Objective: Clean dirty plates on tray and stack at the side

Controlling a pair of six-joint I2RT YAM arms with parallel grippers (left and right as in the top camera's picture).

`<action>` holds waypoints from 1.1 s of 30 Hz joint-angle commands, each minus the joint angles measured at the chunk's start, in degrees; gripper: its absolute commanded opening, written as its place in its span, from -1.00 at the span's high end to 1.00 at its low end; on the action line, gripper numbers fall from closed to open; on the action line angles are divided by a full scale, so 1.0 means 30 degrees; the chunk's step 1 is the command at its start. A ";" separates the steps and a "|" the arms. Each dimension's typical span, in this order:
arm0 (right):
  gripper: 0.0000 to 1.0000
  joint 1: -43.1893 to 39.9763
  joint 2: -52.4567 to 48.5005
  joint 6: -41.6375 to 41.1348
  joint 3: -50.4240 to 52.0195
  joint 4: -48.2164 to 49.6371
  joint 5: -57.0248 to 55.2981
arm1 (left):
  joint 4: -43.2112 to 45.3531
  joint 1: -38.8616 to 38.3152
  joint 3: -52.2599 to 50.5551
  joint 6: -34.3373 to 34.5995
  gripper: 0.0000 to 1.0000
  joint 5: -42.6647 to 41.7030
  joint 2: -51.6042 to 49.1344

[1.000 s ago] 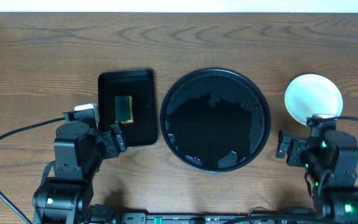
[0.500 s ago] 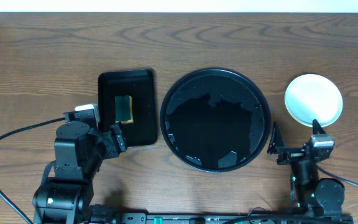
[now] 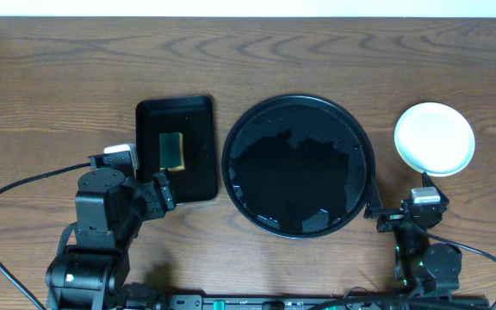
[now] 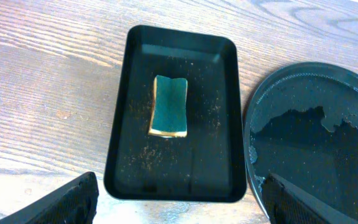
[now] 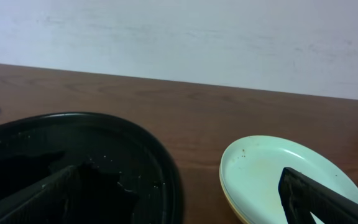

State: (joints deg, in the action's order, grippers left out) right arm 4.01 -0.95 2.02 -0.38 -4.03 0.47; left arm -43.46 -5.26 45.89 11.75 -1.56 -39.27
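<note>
The round black tray (image 3: 298,100) sits mid-table with no plates on it, only wet smears and crumbs; it also shows in the left wrist view (image 4: 328,130) and the right wrist view (image 5: 169,171). The plates (image 3: 434,138) stand stacked on the table right of the tray. A mint-blue plate is on top and a yellow rim shows beneath it in the right wrist view (image 5: 269,171). My right gripper (image 3: 394,211) (image 5: 179,171) is open and empty, in front of the gap between tray and stack. My left gripper (image 3: 158,191) (image 4: 179,180) is open and empty, in front of the rectangular tray.
A small rectangular black tray (image 3: 198,116) (image 4: 123,112) holds a green-and-yellow sponge (image 3: 172,151) (image 4: 169,114), left of the round tray. A cable (image 3: 7,194) loops at the front left. A pale wall edges the table's far side.
My right arm has moved a little left and down, leaving the stack fully uncovered. The left arm has not moved.
</note>
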 commanded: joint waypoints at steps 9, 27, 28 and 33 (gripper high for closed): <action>-0.98 0.0175 0.0153 0.0495 0.0022 -0.0087 0.0073 | 0.0007 0.0029 -0.0058 -0.0321 -0.69 -0.0124 -0.0007; -0.98 0.0175 0.0153 0.0495 0.0022 -0.0087 0.0073 | 0.0007 0.0029 -0.0058 -0.0313 -0.69 -0.0124 -0.0007; -0.98 0.0175 0.0153 0.0495 0.0022 -0.0087 0.0073 | 0.0007 0.0029 -0.0058 -0.0321 -0.69 -0.0124 -0.0007; -0.98 0.0175 0.0153 0.0495 0.0022 -0.0087 0.0073 | -0.0248 0.0029 -0.0066 -0.0321 -0.69 0.0306 -0.0007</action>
State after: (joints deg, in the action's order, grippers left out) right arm 4.01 -0.95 2.79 -0.38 -4.03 0.47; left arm -43.72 -5.26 45.89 11.75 -1.54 -39.27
